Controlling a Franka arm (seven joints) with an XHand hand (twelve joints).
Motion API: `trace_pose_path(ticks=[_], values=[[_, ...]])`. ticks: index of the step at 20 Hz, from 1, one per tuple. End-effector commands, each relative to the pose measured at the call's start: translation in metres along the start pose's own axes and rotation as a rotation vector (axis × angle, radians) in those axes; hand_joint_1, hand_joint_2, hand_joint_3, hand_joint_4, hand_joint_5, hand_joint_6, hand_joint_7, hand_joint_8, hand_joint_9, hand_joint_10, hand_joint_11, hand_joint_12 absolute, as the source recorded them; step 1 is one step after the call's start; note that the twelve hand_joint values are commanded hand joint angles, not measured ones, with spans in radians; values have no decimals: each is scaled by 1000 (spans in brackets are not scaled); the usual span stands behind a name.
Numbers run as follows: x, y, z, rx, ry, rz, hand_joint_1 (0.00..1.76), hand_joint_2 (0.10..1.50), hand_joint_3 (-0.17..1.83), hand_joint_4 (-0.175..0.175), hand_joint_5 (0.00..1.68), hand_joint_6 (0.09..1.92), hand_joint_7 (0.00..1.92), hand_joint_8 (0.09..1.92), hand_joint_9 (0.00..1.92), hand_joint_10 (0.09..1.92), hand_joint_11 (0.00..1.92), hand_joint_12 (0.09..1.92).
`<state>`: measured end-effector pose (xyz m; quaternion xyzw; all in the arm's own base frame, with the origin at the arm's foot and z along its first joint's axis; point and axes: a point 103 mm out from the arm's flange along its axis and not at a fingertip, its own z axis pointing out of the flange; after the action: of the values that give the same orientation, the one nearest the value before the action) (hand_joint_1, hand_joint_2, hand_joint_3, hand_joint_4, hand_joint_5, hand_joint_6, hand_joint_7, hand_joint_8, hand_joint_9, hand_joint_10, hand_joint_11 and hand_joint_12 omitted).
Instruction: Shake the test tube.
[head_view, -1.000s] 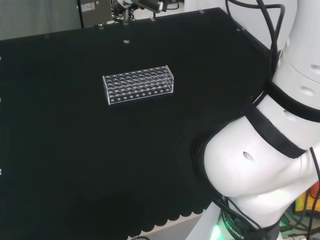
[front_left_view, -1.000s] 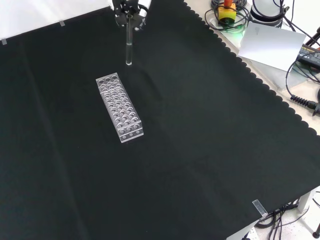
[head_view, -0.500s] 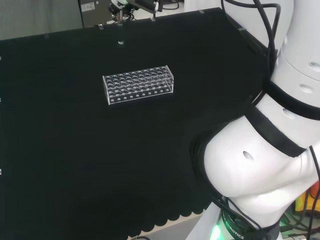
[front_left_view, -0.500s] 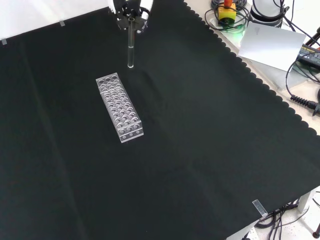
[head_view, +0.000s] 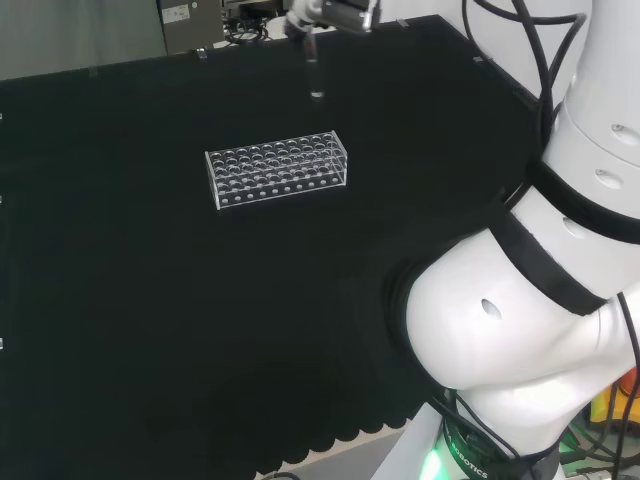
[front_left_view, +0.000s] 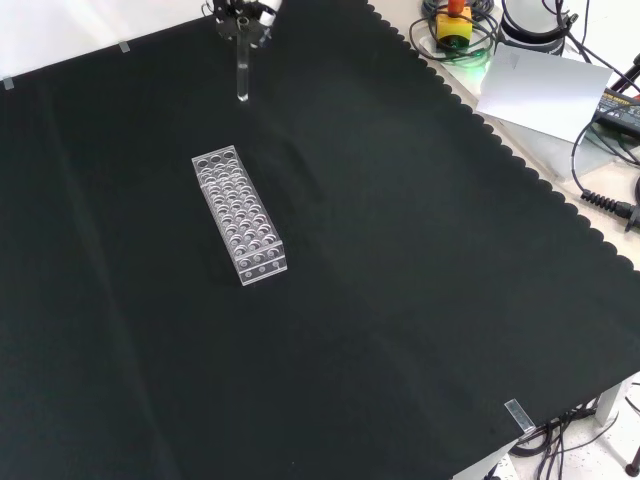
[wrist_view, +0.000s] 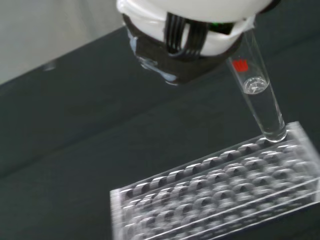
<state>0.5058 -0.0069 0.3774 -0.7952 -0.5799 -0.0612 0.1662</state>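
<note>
Clear glass test tube (front_left_view: 242, 75) pinched at its top by the hand (front_left_view: 240, 12), hanging near-vertical, at 12 o'clock from the rack (front_left_view: 239, 215) in front view, off the surface (front_left_view: 420, 280).

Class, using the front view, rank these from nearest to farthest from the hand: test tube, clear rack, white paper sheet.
1. Test tube, held in the hand, top left.
2. Clear rack, below it, on the cloth.
3. White paper sheet, far right, off the cloth.
</note>
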Motion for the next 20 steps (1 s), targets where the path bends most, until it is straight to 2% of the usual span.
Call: trace_pose_path(ticks=[1, 5, 9, 12, 20], values=[[-75, 9, -19, -57, -78, 176, 1428, 867, 129, -175, 1424, 201, 1854, 145, 1430, 261, 1270, 839], [-88, 12, -29, -79, -73, 201, 1428, 867, 129, -175, 1424, 202, 1854, 145, 1429, 262, 1270, 840], [-79, 14, -29, -76, -54, 178, 1428, 867, 129, -175, 1424, 202, 1854, 145, 1429, 262, 1270, 840], [-60, 14, -19, -59, -24, 140, 1428, 867, 129, -175, 1424, 203, 1854, 145, 1429, 263, 1270, 841], [13, 10, 5, -7, 47, -2, 1428, 868, 129, -175, 1423, 203, 1854, 145, 1429, 263, 1269, 842]])
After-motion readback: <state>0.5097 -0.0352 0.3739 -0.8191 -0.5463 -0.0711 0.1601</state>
